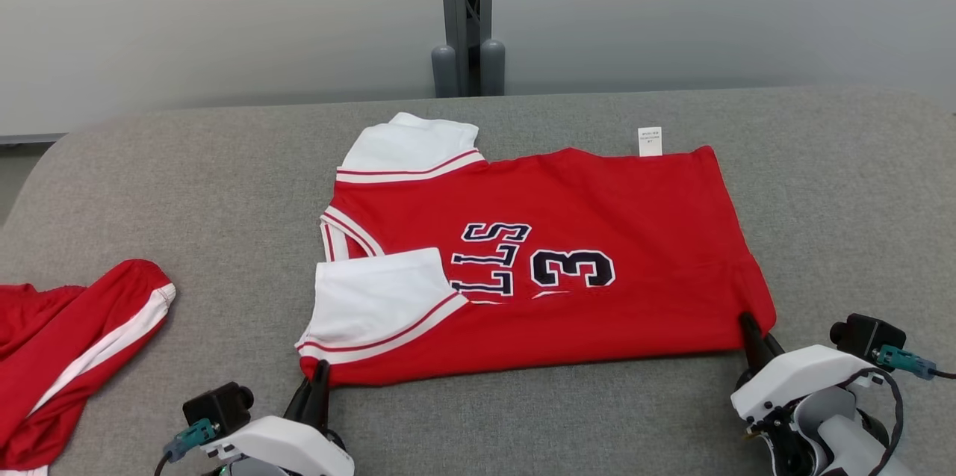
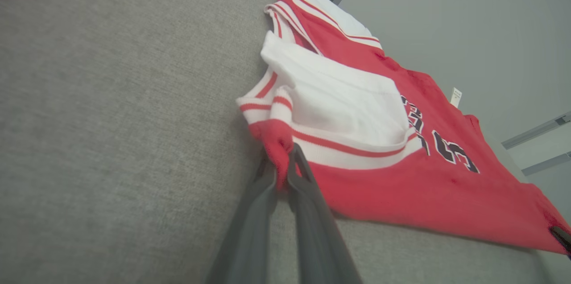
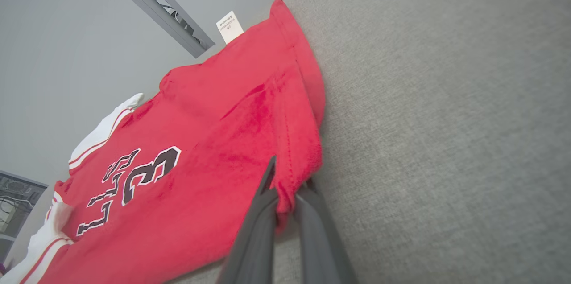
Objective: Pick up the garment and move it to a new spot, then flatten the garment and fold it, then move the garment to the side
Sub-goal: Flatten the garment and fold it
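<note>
Our left gripper (image 1: 321,369) and right gripper (image 1: 746,322) each pinch a near corner of the jersey (image 1: 597,237); it lies toward twelve o'clock, long axis nine-to-three.

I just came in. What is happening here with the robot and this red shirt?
The robot is working on a red jersey that lies spread on the grey table, its white sleeves turned in over the body. The left gripper is shut on the near corner at the sleeve end, and the right gripper is shut on the near corner at the hem end. It looks ready to lift or fold that near edge. A second red garment lies crumpled at the robot's far left.
</note>
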You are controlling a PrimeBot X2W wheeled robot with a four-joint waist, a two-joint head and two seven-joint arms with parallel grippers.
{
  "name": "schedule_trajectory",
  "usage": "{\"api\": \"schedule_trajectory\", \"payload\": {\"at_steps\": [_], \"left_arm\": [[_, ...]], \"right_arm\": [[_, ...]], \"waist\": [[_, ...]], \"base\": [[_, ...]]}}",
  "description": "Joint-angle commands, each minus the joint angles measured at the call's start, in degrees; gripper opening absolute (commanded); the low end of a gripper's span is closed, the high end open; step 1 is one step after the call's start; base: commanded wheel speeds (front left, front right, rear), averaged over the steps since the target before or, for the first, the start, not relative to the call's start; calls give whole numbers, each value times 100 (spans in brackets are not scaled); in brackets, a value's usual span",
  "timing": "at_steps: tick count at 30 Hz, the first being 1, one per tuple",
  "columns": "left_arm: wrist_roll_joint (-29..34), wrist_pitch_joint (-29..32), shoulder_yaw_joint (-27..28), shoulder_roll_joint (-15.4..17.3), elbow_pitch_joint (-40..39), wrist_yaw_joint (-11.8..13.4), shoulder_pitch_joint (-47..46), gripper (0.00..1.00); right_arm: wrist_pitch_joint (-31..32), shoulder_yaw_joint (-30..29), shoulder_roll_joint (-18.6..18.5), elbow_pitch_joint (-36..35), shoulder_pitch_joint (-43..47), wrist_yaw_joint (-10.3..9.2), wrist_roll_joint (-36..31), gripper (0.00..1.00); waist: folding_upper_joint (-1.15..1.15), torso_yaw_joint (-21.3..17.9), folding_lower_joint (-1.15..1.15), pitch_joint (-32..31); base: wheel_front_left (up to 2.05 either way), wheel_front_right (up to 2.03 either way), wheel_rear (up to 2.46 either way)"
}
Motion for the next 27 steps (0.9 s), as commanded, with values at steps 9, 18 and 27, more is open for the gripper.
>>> {"api": "schedule_trajectory", "payload": {"at_steps": [9,18,27], "left_arm": [[1036,0,326,40,-194,184,499,0],[1135,0,364,34,-245,145,843,0],[1359,0,439,36,-243,117,1438,0]], "right_arm": [[7,230,-115,111,289,-2,128,0],[174,487,-122,127,699,-2,340,0],[230,610,-177,190,1257,-3,584,0]], "waist": [[0,28,0,-415],[0,13,0,-721],[0,-57,0,-1020]], "base": [[0,0,0],[0,0,0],[0,0,0]]}}
